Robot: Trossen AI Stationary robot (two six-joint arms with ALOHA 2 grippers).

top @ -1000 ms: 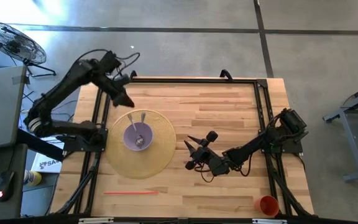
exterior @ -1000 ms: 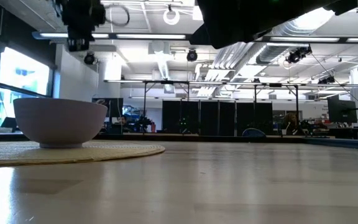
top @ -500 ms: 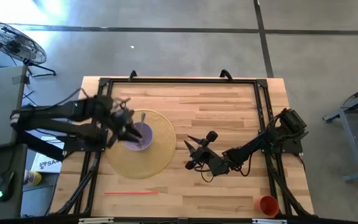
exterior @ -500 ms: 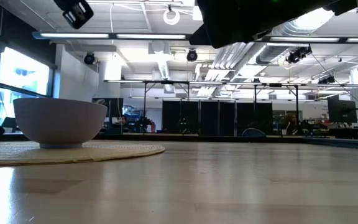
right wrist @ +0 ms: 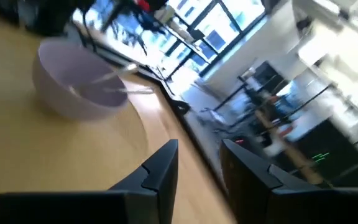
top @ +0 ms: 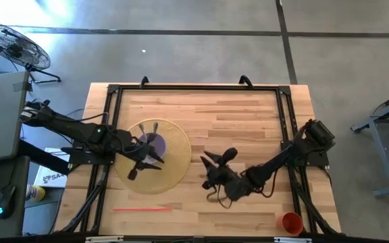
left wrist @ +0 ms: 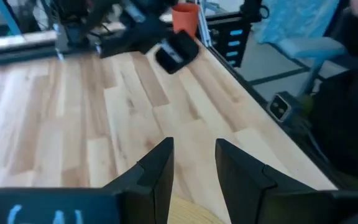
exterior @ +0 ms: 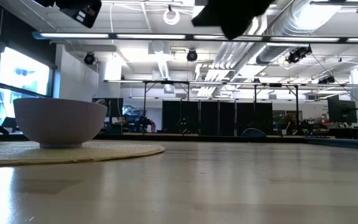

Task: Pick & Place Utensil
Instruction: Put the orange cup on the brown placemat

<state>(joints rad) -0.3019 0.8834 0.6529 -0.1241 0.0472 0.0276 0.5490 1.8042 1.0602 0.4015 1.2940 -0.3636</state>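
A wide stretch of bare wooden table (top: 248,108) is seen between the two arms, with more open boards toward the far edge. The round woven placemat (top: 174,165) lies on the left half, right up against the left black frame rail. On it sits the lavender bowl (top: 155,143), partly covered from above by the left gripper (top: 147,162), which hangs just over the bowl's near side; its fingers are parted by a narrow gap and nothing is held between them. Two utensils (top: 150,127) are seen in the bowl, handles leaning out over the far rim, long axes running toward the table's far edge. The right gripper (top: 211,159) is held near the table's middle, just beside the mat's right edge, fingers slightly apart and empty. A red straw (top: 142,209) lies parallel to the near edge, and an orange cup (top: 291,222) stands at the near right corner.
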